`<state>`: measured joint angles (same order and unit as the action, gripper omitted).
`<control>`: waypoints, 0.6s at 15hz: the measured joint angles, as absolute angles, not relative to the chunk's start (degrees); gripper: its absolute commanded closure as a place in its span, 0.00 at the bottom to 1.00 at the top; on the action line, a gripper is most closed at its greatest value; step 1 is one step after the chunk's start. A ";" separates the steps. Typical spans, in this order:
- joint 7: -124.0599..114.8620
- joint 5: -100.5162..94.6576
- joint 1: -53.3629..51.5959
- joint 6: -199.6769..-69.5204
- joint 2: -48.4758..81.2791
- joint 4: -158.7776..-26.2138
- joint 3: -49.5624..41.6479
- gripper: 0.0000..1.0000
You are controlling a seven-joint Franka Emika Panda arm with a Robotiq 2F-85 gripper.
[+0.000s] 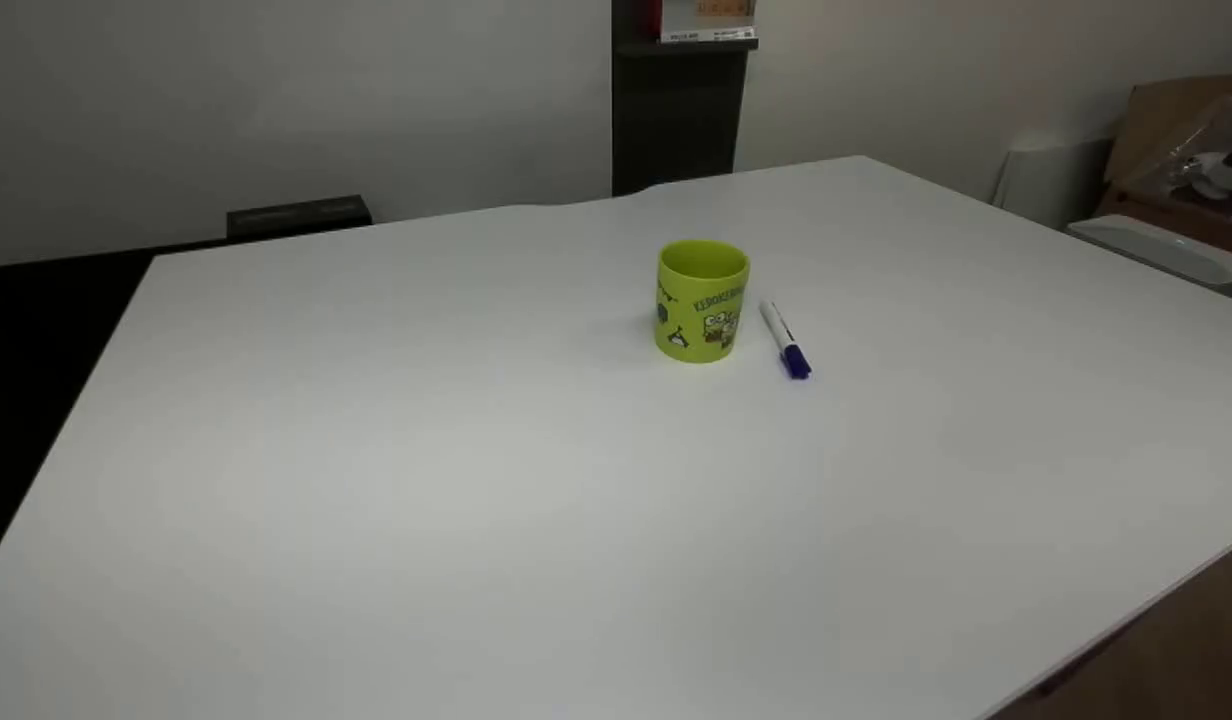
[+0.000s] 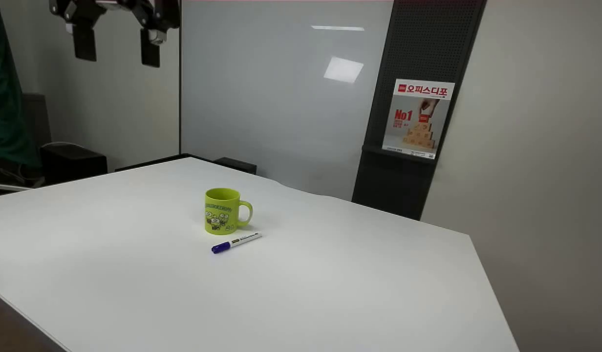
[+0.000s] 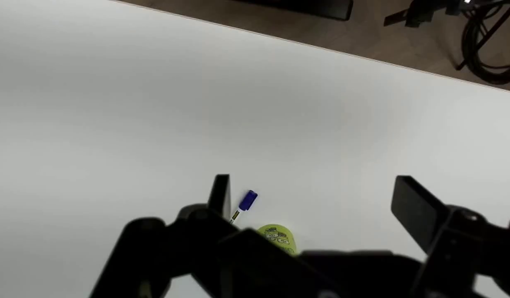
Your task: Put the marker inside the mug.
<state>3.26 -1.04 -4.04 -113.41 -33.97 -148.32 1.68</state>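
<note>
Marker (image 1: 782, 333), white in the barrel (image 2: 246, 239) and dark blue at the cap (image 2: 221, 248), is laid flat on a white bench (image 1: 396, 500). Just beside it, with a slim gap between, a yellow-green mug (image 1: 700, 315) is stood upright, its handle (image 2: 250, 213) turned to the right in an exterior view, where the marker is placed on the mug's near side. The jaws are spread wide with nothing held, high above the bench and well apart from both things. In the wrist view, the mug and the marker's barrel are partly hidden by them.

The pickup seems not yet begun, and it could be spoiled in several ways. Because the mug is so near, it could be knocked or tipped if one side of the jaws is brought down against it. If the round barrel is touched from one side only, the marker could be rolled away. If it is pinched too close to one end, it could be swung askew when lifted, and then be caught on the mug's rim (image 1: 704, 279).
</note>
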 measured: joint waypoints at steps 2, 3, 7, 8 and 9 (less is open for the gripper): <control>3.26 -1.04 -4.04 -113.41 -33.97 -148.32 1.68 0.00; 3.26 -1.04 -4.04 -113.41 -33.97 -148.32 1.68 0.00; 3.09 -1.75 -3.00 -114.33 -33.06 -148.31 1.60 0.00; 2.94 -2.71 -2.06 -115.82 -32.13 -148.31 1.52 0.00; 2.61 -4.04 -0.79 -117.96 -30.76 -148.30 1.41 0.00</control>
<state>2.61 -4.04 -0.79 -117.96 -30.76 -148.30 1.41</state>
